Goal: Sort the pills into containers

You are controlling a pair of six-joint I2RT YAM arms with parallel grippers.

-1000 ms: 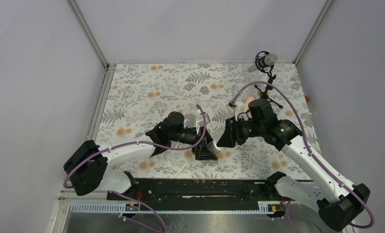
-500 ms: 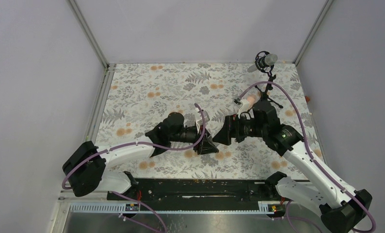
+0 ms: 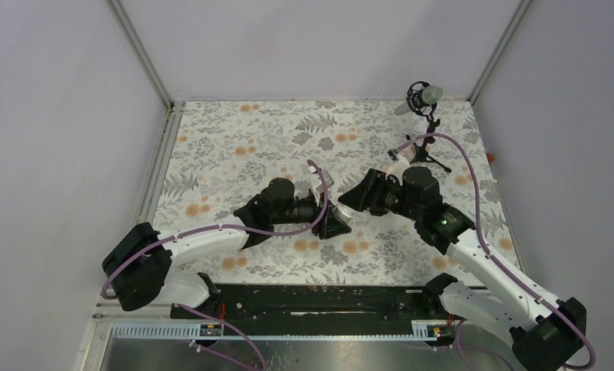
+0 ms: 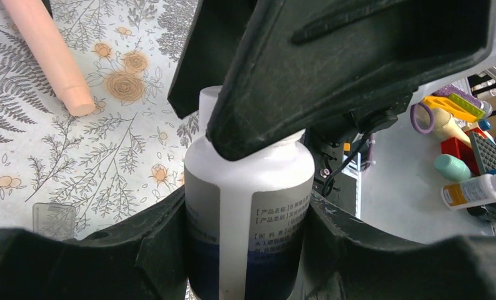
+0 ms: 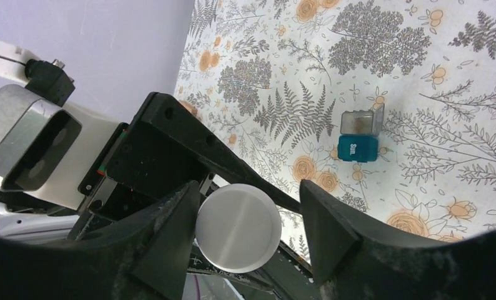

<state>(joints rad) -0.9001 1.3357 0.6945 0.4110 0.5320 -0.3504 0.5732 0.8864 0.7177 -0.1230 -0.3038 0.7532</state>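
The white round bottle [image 4: 248, 206] with a dark label stands upright between the fingers of my left gripper [image 4: 248, 215], which is shut on its body. My right gripper [image 5: 250, 209] is open around the bottle's white cap [image 5: 239, 226]; its left finger touches the cap and its right finger stands off it. In the top view the two grippers [image 3: 331, 224] [image 3: 352, 199] meet at mid table and the bottle's white top shows between them. The teal box [image 5: 358, 149], with its clear lid [image 5: 360, 122] open, lies on the floral mat beyond. I see no pills.
A peach cylinder [image 4: 49, 50] lies on the mat to the far left of the bottle. A small clear box [image 4: 53, 220] sits near my left gripper. The black microphone [image 3: 421, 97] on its tripod stands at the back right.
My right gripper has moved away from the base from beside the left gripper to over the bottle's cap. My left gripper has shifted slightly away from the base with the bottle.
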